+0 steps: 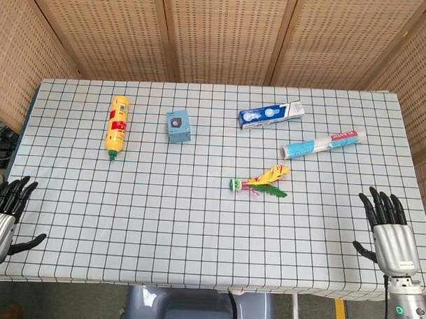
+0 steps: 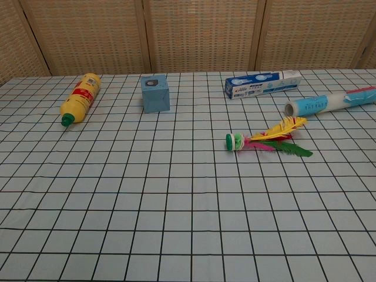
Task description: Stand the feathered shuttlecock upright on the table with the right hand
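Note:
The feathered shuttlecock [image 1: 258, 181] lies on its side near the middle of the checked table, green base to the left, yellow, pink and green feathers fanned to the right. The chest view shows the shuttlecock [image 2: 264, 141] flat on the cloth too. My right hand [image 1: 388, 228] hovers at the table's front right edge, fingers spread and empty, well right of and nearer than the shuttlecock. At the front left corner my left hand [image 1: 4, 215] is also open and empty. Neither hand shows in the chest view.
A yellow bottle [image 1: 117, 124] lies at the back left, a small blue box [image 1: 178, 125] stands mid-back, a toothpaste box [image 1: 270, 114] lies behind the shuttlecock, and a blue-white tube [image 1: 323, 144] lies to its right rear. Wicker screens stand behind the table.

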Robot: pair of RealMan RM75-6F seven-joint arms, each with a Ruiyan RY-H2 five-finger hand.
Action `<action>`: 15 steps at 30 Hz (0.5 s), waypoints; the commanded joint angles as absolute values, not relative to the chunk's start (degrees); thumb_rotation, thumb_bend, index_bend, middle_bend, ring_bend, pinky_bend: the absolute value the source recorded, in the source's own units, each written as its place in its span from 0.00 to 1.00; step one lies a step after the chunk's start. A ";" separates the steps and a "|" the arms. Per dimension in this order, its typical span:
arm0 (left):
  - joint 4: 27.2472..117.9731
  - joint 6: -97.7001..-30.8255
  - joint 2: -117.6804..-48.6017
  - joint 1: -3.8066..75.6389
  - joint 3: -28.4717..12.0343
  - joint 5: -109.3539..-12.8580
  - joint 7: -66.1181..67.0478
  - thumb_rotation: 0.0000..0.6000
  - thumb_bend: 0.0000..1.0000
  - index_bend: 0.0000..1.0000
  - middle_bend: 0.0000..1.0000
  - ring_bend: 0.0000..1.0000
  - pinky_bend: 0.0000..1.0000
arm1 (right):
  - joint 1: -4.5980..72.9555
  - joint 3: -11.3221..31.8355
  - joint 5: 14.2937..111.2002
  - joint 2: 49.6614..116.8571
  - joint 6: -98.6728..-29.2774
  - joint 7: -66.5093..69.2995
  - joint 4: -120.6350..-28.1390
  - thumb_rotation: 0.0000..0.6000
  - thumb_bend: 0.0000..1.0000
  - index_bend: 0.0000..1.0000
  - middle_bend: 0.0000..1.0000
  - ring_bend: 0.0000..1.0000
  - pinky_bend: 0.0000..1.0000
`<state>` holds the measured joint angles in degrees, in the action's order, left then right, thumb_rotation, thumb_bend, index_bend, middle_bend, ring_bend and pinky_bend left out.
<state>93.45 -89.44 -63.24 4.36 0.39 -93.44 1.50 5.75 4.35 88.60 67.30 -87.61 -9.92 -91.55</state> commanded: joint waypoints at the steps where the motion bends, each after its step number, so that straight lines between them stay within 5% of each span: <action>1: 93.38 -89.44 -63.26 4.36 0.39 -93.48 1.46 1.00 0.00 0.00 0.00 0.00 0.00 | 5.73 4.34 88.60 67.30 -87.61 -9.90 -91.56 1.00 0.00 0.00 0.00 0.00 0.00; 8: 93.21 -88.67 -63.53 4.70 -0.13 -92.46 1.39 1.00 0.00 0.00 0.00 0.00 0.00 | 8.47 5.34 87.05 67.37 -82.85 -8.46 -91.82 1.00 0.00 0.00 0.00 0.00 0.00; 15: 92.63 -85.72 -64.43 6.08 -1.26 -89.77 2.22 1.00 0.00 0.00 0.00 0.00 0.00 | 20.62 10.85 83.56 66.42 -67.39 -8.19 -91.31 1.00 0.01 0.07 0.00 0.00 0.00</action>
<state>92.84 -86.26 -64.21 5.75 -0.94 -90.37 2.05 15.03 7.95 85.43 66.71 -73.61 -8.67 -91.74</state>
